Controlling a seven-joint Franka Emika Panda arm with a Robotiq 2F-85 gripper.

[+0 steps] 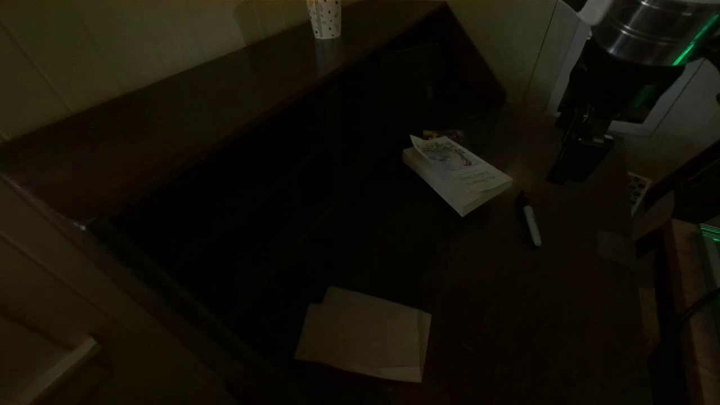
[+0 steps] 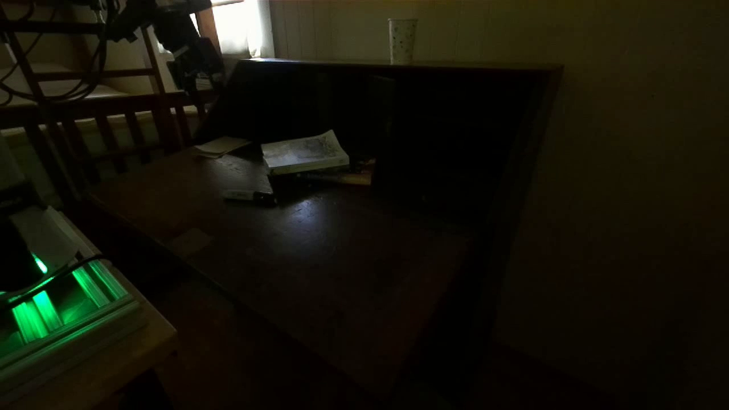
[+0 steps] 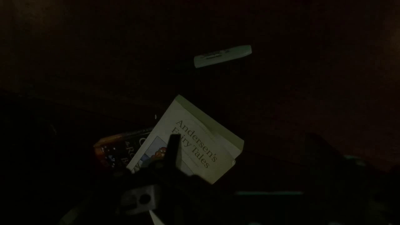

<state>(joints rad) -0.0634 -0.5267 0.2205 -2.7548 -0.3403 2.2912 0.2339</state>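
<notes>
My gripper (image 1: 579, 154) hangs above the dark desk and holds nothing that shows. In the wrist view the jaws (image 3: 243, 137) look spread wide: one finger shows dark against a book, the other is barely visible. The white paperback "Andersen's Fairy Tales" (image 3: 193, 134) lies below, apart from the gripper. It also shows in both exterior views (image 1: 467, 174) (image 2: 304, 154), its cover lifted at a corner. It rests partly on a dark, colourful book (image 3: 109, 153). A marker with a white barrel and dark cap (image 3: 223, 56) lies beside the books, also in both exterior views (image 1: 531, 225) (image 2: 242, 196).
Folded brown paper (image 1: 363, 337) lies on the desk (image 2: 319, 250). A spotted paper cup (image 1: 326, 21) stands on the high shelf (image 1: 225, 84) behind, also in an exterior view (image 2: 402, 42). A green-lit stand (image 2: 114, 336) is beside the desk. The scene is very dark.
</notes>
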